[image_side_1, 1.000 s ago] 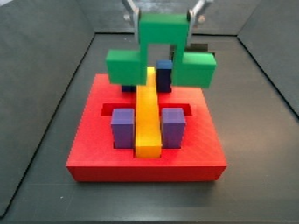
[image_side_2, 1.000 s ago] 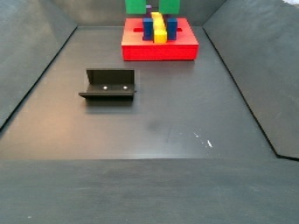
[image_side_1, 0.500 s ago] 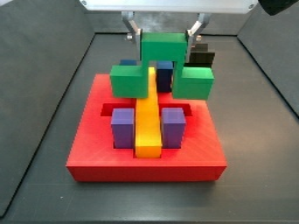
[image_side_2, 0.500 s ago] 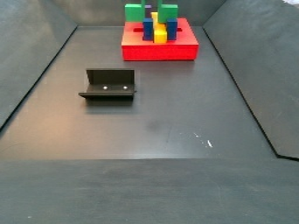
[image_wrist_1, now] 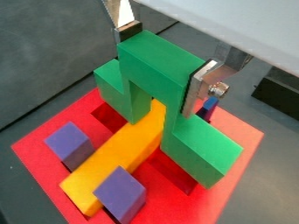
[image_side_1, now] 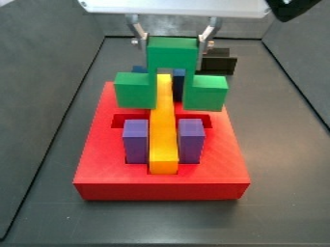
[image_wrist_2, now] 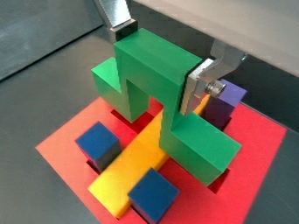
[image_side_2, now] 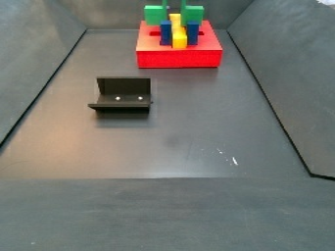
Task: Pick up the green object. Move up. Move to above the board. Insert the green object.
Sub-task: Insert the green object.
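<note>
My gripper (image_side_1: 173, 42) is shut on the raised middle block of the green object (image_side_1: 172, 75) at the far end of the red board (image_side_1: 161, 176). The arch straddles the long yellow bar (image_side_1: 161, 121), with one leg still above the board on each side of it. In both wrist views the silver fingers (image_wrist_1: 209, 80) (image_wrist_2: 201, 83) clamp the green object (image_wrist_1: 158, 80) (image_wrist_2: 156, 74) from two sides, above the yellow bar (image_wrist_1: 114, 159) (image_wrist_2: 132, 168). In a side view the green object (image_side_2: 173, 14) shows small at the far end of the board (image_side_2: 179, 56).
Two purple blocks (image_side_1: 134, 141) (image_side_1: 192, 139) flank the yellow bar near the board's front. A black fixture (image_side_1: 219, 64) stands behind the board at the right. The fixture (image_side_2: 121, 95) stands on the floor, well away from the board. Dark walls enclose the floor.
My gripper has come down with the green object. Its legs are lower but still above the board.
</note>
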Available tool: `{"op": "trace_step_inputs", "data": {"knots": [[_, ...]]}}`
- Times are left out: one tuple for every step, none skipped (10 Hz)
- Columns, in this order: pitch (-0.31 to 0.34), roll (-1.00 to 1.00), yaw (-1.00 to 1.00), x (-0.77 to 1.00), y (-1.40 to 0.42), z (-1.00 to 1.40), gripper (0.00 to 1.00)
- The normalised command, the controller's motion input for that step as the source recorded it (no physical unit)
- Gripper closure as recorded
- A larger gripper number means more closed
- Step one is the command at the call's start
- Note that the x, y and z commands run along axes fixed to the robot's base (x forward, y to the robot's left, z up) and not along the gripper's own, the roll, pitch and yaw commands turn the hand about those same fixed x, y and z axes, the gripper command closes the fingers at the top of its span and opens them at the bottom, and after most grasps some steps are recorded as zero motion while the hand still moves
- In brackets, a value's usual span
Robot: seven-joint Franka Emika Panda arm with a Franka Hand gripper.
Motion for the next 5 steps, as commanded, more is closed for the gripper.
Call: {"op": "trace_step_inputs", "data": {"knots": [[-0.07,0.0,0.0,-0.22,0.0,0.0,1.0],[-0.036,0.0,0.0,-0.17,0.0,0.0,1.0],[-0.031,0.0,0.0,-0.02,0.0,0.0,1.0],[-0.034,0.0,0.03,0.0,0.0,-0.01,1.0],[-0.06,0.0,0.04,0.02,-0.01,-0.07,1.0]]}}
